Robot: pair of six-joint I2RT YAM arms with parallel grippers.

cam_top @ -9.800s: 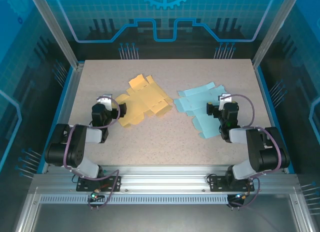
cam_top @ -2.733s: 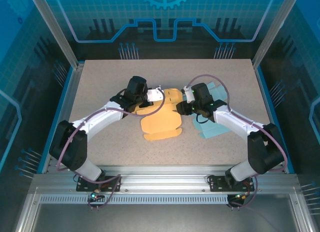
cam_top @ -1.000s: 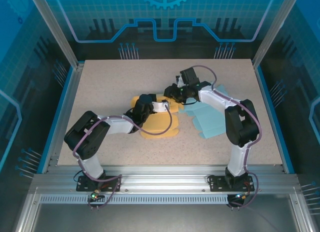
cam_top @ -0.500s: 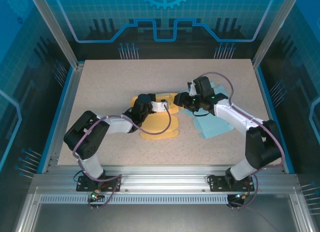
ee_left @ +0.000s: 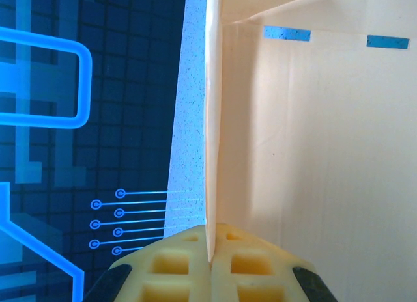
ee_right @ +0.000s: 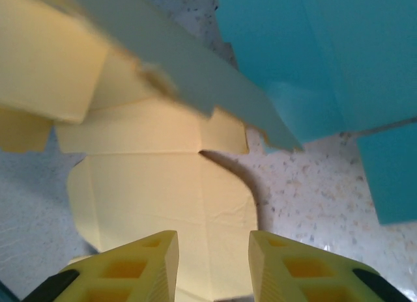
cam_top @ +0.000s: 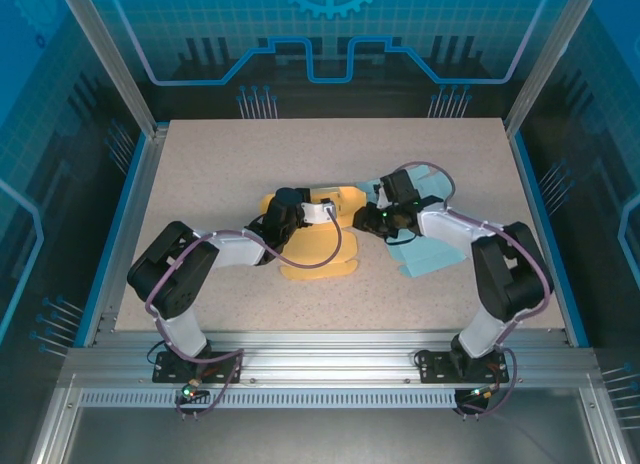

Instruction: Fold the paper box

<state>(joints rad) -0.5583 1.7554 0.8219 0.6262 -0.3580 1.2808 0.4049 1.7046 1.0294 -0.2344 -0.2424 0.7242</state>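
Note:
The yellow paper box [cam_top: 315,252] lies partly flat mid-table, with one panel [cam_top: 340,196] raised. My left gripper [cam_top: 325,210] is shut on that raised panel; in the left wrist view its edge [ee_left: 212,120] runs straight into the closed pads of the left gripper [ee_left: 212,248]. My right gripper [cam_top: 362,217] hovers at the box's right side, open. From the right wrist, the right gripper [ee_right: 212,245] has a clear gap between its fingers, and the flat yellow sheet [ee_right: 163,178] lies below them. A blurred, shaded flap [ee_right: 195,77] crosses above.
A light blue box blank [cam_top: 432,246] lies flat just right of the yellow one, under the right forearm, and it appears as a blue sheet [ee_right: 313,54] in the right wrist view. Bare speckled table [cam_top: 220,154] surrounds both, inside an aluminium frame [cam_top: 150,184].
The right gripper has come from behind the raised panel toward the near side, down to the box's right edge. The left gripper has kept its hold almost in place.

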